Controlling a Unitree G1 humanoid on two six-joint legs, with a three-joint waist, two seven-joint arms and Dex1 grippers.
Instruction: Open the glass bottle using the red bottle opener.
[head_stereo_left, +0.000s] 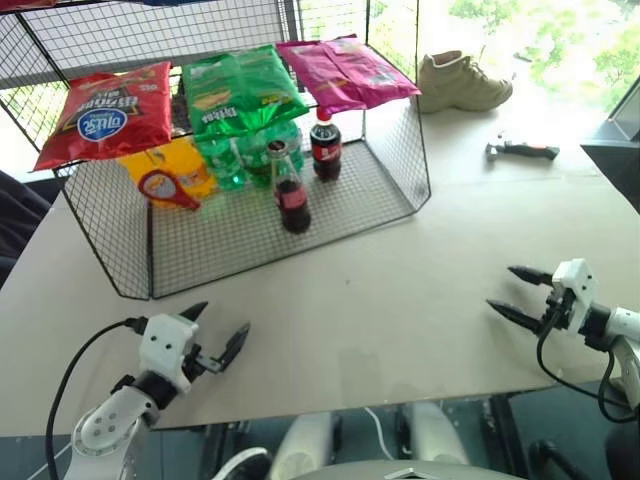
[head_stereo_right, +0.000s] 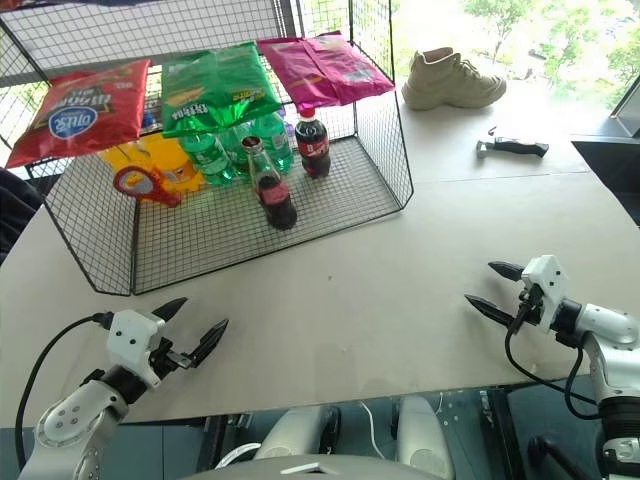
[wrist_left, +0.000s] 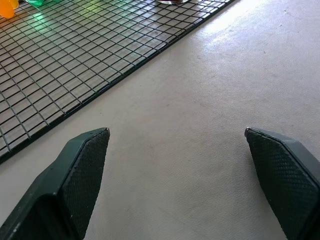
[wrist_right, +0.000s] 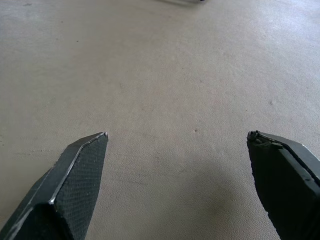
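Black wire mesh formed a two-tier rack (head_stereo_left: 395, 165) at the far left of the pale desk (head_stereo_left: 400, 300). On its lower mesh floor the glass bottle (head_stereo_left: 289, 190) stood upright near the front edge, dark liquid inside, a red label band round its middle and its crown cap in place. Just behind it and to its right stood a plastic cola bottle (head_stereo_left: 325, 145) with a red screw cap, the two close but apart. Green bottles (head_stereo_left: 235, 160) crowded behind the glass bottle, and an orange bottle (head_stereo_left: 185, 165) stood at their left. The red bottle opener (head_stereo_left: 165, 188) sat in front of that orange bottle, loop head towards the left; whether it hung on the mesh or leaned on the bottle could not be told. On the upper shelf lay three snack bags: a red one (head_stereo_left: 110, 110), a green one (head_stereo_left: 240, 88) and a pink one (head_stereo_left: 345, 72).

Beyond the rack, at the desk's far edge, rested a beige sneaker (head_stereo_left: 460, 82), and to its right a black-and-silver tool (head_stereo_left: 522, 151) lay flat.

Left pincer (head_stereo_left: 215, 335) hovered over the near left desk edge, fingers spread wide and gripping nothing, just short of the rack. Right pincer (head_stereo_left: 515, 293) hung at the near right, likewise spread wide and empty, pointing left across bare desk.
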